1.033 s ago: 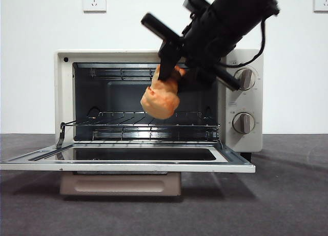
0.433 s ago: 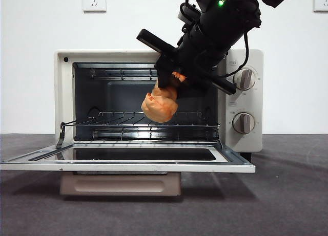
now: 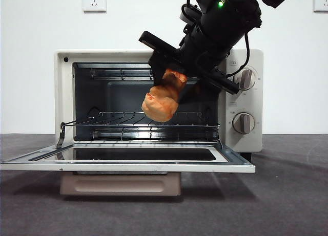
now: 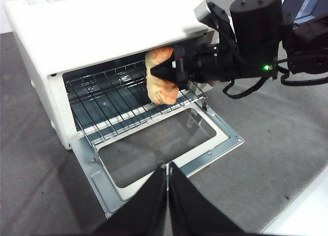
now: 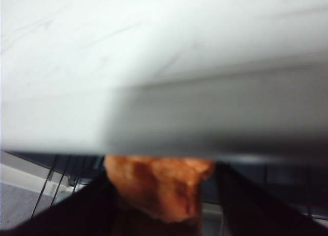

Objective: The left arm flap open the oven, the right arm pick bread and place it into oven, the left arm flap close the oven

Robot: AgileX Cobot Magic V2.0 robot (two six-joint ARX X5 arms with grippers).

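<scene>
Front view: right gripper (image 3: 171, 85) fingers opening around the bread (image 3: 161, 102), hanging at the oven (image 3: 154, 56) mouth above the rack (image 3: 143, 124). Left gripper (image 4: 167, 187) fingers together, waiting. Risk: wrist clips oven top edge, or bread drops onto the open door (image 3: 128, 164).

This is looking like a robot test bench or lab rather than a lived-in kitchen. A toaster oven (image 3: 159, 103) is sitting alone on a dark grey matte table (image 3: 287, 195), just below and behind the right gripper (image 3: 171, 85), with no counter, dishes or cupboards showing around it. Behind the gripper a plain white wall (image 3: 31, 41) is rising, carrying only white power sockets (image 3: 94, 0) up and off to one side. A cabled black arm with a green status light (image 3: 222, 2) is working directly above the gripper.
</scene>
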